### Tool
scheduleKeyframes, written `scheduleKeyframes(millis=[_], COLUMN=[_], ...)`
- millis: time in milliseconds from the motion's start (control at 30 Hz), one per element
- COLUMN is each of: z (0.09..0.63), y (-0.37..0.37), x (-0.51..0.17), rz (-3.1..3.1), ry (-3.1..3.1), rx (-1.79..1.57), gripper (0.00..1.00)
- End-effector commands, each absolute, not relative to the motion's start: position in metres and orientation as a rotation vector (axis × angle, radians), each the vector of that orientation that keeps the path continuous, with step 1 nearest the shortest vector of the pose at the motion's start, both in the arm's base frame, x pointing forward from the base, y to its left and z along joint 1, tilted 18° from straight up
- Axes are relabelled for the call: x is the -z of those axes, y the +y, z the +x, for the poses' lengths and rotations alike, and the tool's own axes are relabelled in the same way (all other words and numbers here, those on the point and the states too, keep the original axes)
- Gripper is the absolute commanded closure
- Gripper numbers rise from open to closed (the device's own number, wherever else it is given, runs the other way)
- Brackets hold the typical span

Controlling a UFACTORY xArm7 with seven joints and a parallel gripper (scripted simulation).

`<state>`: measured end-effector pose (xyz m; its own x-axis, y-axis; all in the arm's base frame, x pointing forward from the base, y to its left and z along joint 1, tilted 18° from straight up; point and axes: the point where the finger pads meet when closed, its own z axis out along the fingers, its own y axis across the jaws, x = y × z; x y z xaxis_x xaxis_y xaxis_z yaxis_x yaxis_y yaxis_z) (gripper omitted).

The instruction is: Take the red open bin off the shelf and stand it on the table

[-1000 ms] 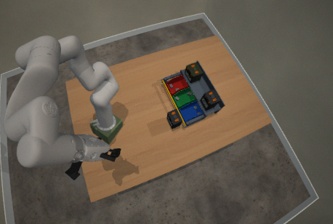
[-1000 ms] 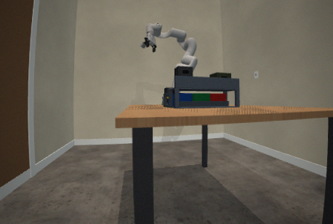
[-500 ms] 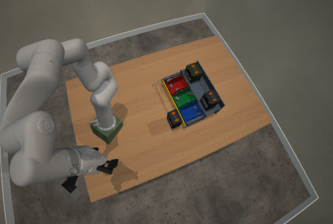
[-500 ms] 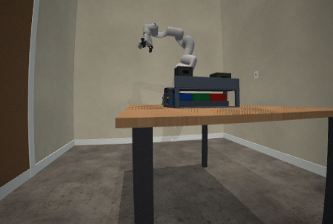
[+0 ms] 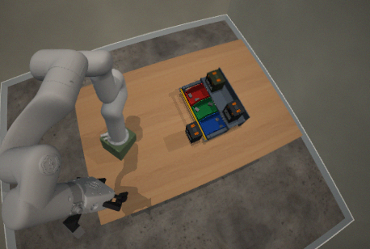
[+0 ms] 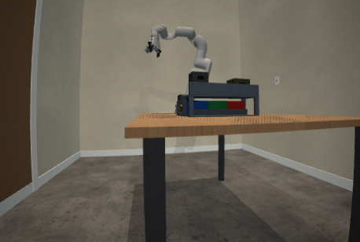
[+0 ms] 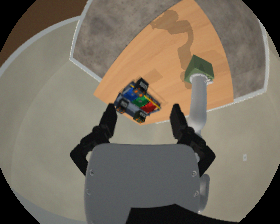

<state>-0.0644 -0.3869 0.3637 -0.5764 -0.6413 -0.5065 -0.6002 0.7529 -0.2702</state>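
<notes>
1. Your red open-fronted bin [image 5: 195, 94] [image 6: 236, 105] [image 7: 149, 107] is on the lower level of the grey-blue shelf unit [image 5: 224, 99] [image 6: 224, 90] [image 7: 132, 108], at one end of the row. It is not on the table top, so you have the transfer to do.
2. From above, you can see small grey parts [image 5: 191, 95] inside that red bin.
3. Next to it you have the green open-fronted bin [image 5: 205, 109] [image 6: 217, 105] [image 7: 142, 98] in the middle, then the blue open-fronted bin [image 5: 211, 125] [image 6: 201, 105] [image 7: 130, 93] at the other end. A yellow strip [image 5: 190, 106] runs along the front of the row.
4. On the shelf's upper board you have a black box with orange marks [image 5: 233, 110] [image 6: 198, 77] [image 7: 122, 105] towards the blue end, and a dark green box with orange marks [image 5: 216, 80] [image 6: 238, 82] [image 7: 139, 116] towards the red end.
5. Another black box with orange marks [image 5: 194, 132] [image 6: 181, 98] [image 7: 141, 85] stands in front of the shelf, near the blue bin.
6. Your black-fingered gripper [image 5: 101, 214] [image 6: 153, 52] [image 7: 143, 110] is released, fingers wide apart with nothing between them. It hangs in the air, high above the light wooden table [image 5: 262, 132] [image 6: 236, 125] [image 7: 168, 60] and well apart from the shelf.
7. Your white jointed arm [image 5: 60, 72] [image 6: 200, 50] [image 7: 198, 105] rises from a green base block [image 5: 119, 153] [image 7: 203, 62].
</notes>
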Motion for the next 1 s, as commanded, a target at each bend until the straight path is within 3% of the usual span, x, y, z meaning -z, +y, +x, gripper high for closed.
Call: scheduleKeyframes(millis=[0, 467, 500, 967], z=[-0.081, -0.092, -0.092, -0.094], y=[-0.413, -0.431, -0.432, -0.435], x=[-0.355, -0.348, -0.344, -0.349], rz=[-0.929, -0.929, -0.915, -0.929], ry=[2.344, 2.335, 2.407, 2.335], rx=[0.076, 0.065, 0.183, 0.064], gripper=[0.0, 0.0, 0.0, 0.0])
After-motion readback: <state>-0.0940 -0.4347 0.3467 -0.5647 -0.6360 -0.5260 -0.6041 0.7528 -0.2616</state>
